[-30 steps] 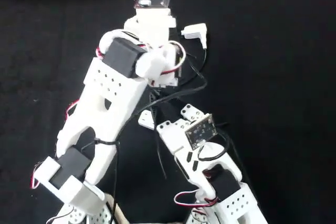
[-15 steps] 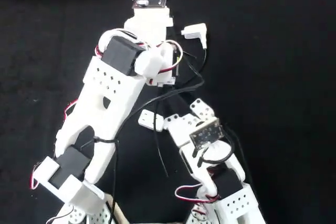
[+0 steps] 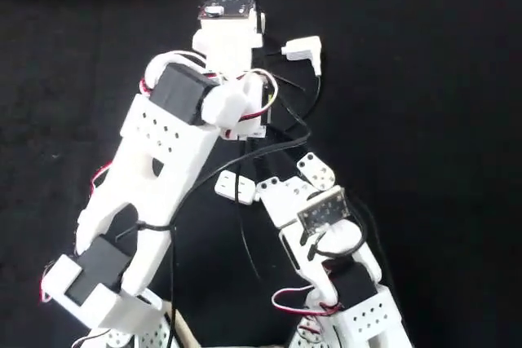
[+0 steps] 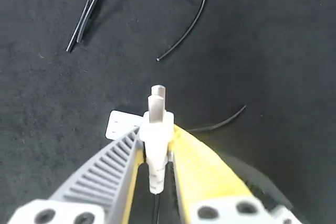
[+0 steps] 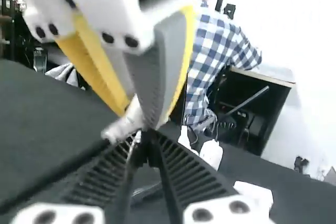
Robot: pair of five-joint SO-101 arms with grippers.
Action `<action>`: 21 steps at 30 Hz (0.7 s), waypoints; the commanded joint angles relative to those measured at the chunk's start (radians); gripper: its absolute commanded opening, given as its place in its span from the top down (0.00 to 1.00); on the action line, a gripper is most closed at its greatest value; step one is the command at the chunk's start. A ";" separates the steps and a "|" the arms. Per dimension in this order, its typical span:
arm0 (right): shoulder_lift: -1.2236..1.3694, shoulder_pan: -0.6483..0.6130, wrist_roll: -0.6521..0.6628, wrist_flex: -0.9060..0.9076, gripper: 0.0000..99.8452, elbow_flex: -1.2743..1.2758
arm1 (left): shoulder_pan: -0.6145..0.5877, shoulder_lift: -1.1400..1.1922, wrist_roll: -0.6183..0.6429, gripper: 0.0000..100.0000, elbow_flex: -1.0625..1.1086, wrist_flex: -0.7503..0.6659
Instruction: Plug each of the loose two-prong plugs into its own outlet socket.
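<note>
Over the preceding second the left arm draws slightly back down the table, its wrist shifting a little toward the near edge and to the left while its elbow and lower link sink toward the near left corner. The right arm swings its wrist back and to the right, so that its claw now points up and left across the middle of the black table cover. The small white block on the cover keeps roughly its earlier place. Left arm: long, almost fully extended diagonal from the near left corner to the far centre. Left gripper: narrowly parted and clamped on the body of a white two-prong plug, one grey ribbed finger and one yellow finger on either flank. The prongs project forward past the fingertips, above the cover, with the white block just below and beside them. The plug's black cable leaves its rear between the fingers. Right arm: folded low at the near right, forearm rising toward the centre. Right gripper: dark ribbed fingers brought together at the tips just under the left claw, the black cable running between them. A second white plug, right-angled and with its prongs toward the left arm's wrist, lies loose on the cover just beside that wrist. Whether the white block is a socket cannot be told.
</note>
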 commanded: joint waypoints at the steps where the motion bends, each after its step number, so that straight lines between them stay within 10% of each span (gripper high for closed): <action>1: -0.099 0.011 0.002 0.087 0.99 -0.004 | 0.012 -0.061 -0.005 0.97 -0.022 0.009; 21: -0.108 -0.061 -0.081 0.044 0.99 -0.016 | -0.018 -0.054 0.032 0.97 0.013 -0.005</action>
